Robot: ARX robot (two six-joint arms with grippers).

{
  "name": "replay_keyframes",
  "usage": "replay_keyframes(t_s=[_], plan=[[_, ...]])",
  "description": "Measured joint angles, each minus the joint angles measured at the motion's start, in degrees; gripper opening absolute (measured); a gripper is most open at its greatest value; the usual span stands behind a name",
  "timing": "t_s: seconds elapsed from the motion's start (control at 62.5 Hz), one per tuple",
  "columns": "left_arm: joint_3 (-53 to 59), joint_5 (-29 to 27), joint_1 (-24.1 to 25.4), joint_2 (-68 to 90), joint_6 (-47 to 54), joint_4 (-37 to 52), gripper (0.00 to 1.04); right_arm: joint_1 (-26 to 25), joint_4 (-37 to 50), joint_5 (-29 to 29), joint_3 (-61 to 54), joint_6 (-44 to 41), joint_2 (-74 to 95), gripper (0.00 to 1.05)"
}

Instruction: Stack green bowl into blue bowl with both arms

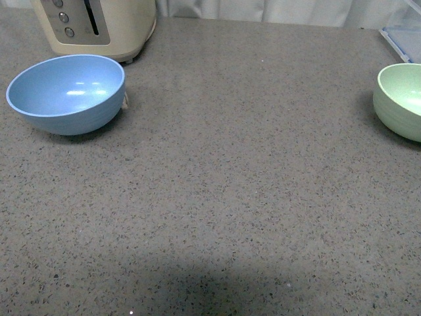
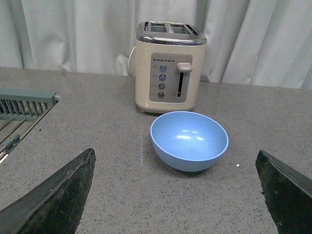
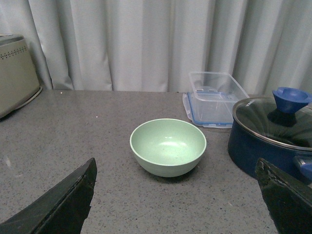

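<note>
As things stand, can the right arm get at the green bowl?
Probably yes: the open right end effector faces the green bowl across bare counter, and the dark blue pot beside it stands apart from the bowl.

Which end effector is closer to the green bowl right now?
Right. The right end effector faces the green bowl, open; the left end effector faces the blue bowl across the counter.

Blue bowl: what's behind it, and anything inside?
Directly behind the blue bowl stands a cream toaster, then a white curtain. The bowl's inside looks empty. The counter under it is bare.
</note>
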State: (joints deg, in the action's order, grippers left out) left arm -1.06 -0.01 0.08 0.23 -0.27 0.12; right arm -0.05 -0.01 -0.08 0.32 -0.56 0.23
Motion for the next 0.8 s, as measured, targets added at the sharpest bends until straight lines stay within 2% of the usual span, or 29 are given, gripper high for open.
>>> replay_keyframes(t_s=[0.8], plan=[[0.00, 0.00, 0.00, 0.00, 0.00, 0.00, 0.98, 0.00, 0.00, 0.00, 0.00, 0.00, 0.02, 0.95]])
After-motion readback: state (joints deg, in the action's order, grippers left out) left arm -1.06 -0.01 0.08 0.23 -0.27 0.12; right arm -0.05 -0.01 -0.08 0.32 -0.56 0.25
